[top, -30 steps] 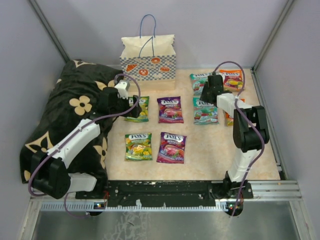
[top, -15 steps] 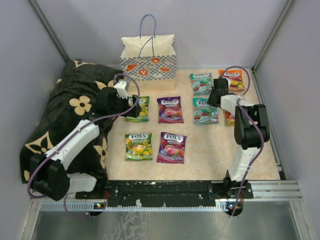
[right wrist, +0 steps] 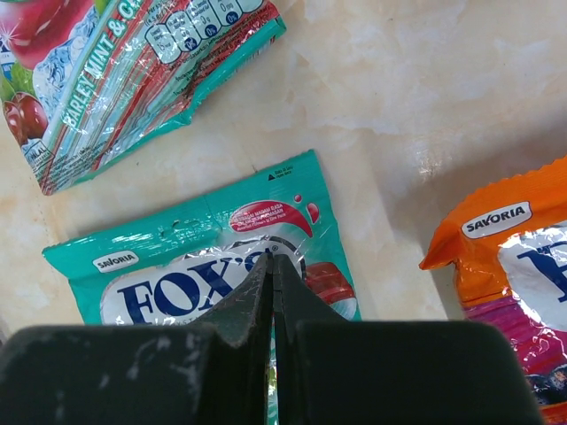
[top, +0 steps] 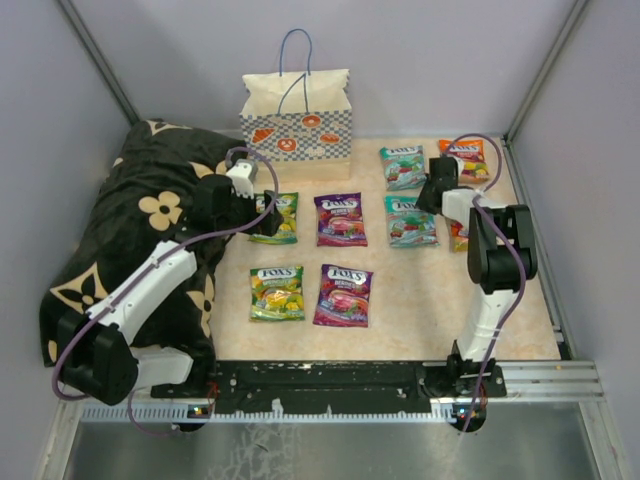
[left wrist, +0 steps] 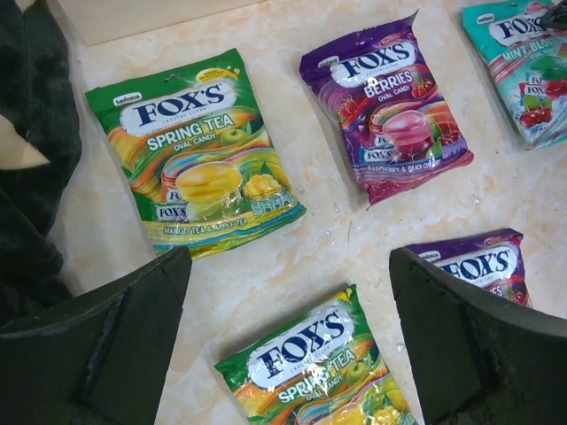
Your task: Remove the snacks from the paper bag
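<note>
Snacks (top: pixel 340 218): eight visible on bench (top: pixel 420 300), outside paper bag (top: pixel 297 120); bag interior unseen. Left fingers (left wrist: pixel 133 310) wide apart, empty; right fingers (right wrist: pixel 248 305) pressed together, empty.

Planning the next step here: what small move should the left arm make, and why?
Probably raise the left hand toward the top of the paper bag. It is open and empty over snacks already laid out, the upright bag stands just beyond it, and the bag's inside is hidden.
</note>
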You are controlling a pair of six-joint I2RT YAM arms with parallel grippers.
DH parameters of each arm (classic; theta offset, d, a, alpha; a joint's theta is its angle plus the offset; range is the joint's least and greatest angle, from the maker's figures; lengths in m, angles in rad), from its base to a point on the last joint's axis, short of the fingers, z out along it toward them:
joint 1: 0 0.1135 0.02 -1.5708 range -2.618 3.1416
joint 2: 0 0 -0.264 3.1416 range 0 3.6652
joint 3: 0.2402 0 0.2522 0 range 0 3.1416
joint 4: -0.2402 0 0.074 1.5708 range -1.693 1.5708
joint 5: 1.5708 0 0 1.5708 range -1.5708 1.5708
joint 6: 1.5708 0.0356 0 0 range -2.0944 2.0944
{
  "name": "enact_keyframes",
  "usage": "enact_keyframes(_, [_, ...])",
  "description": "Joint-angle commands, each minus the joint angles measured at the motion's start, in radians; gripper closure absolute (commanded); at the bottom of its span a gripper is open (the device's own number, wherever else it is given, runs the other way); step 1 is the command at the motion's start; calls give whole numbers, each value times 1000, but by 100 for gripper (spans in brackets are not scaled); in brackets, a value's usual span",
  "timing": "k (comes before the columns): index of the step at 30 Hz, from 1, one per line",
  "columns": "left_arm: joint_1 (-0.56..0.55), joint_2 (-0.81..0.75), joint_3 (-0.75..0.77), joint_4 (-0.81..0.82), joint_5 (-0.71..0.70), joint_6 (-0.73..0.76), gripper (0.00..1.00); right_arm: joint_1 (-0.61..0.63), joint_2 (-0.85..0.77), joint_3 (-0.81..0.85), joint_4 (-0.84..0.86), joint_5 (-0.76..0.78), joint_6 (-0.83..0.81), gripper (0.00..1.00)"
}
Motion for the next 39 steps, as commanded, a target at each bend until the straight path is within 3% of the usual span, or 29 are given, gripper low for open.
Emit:
enact_keyframes(1, [-4, -38, 12, -15, 22, -7, 1, -6, -68, 42, -31, 1, -1, 99])
enact_keyframes(3, [-4, -38, 22, -24, 30, -6, 1, -6, -113, 72, -52, 0, -8, 87])
enact_keyframes(4, [-3, -39, 27, -31, 35, -6, 1, -6, -139, 80, -59, -2, -10, 73])
enact_keyframes(8, [-4, -48, 50, -58, 53, -7, 1, -5, -267, 62, -56, -10, -17, 3])
enact_keyframes(13, [-4, -104, 58, -48, 64, -17, 0, -6, -466, -77, 45, -127, -13, 1])
enact_keyframes(22, [-3, -245, 17, 14, 46, -5, 0, -1, -783, -493, 267, -448, 142, 1])
enact_keyframes(27, [-3, -309, -38, 67, 66, 7, 0, 8, -943, -675, 223, -379, 93, 1])
enact_keyframes(30, [-4, -314, -42, 71, 73, 9, 0, 8, -1001, -675, 147, -336, 8, 1])
enact_keyframes(39, [-4, -323, -42, 70, 80, 13, 0, 7, -1092, -637, 57, -296, -46, 1])
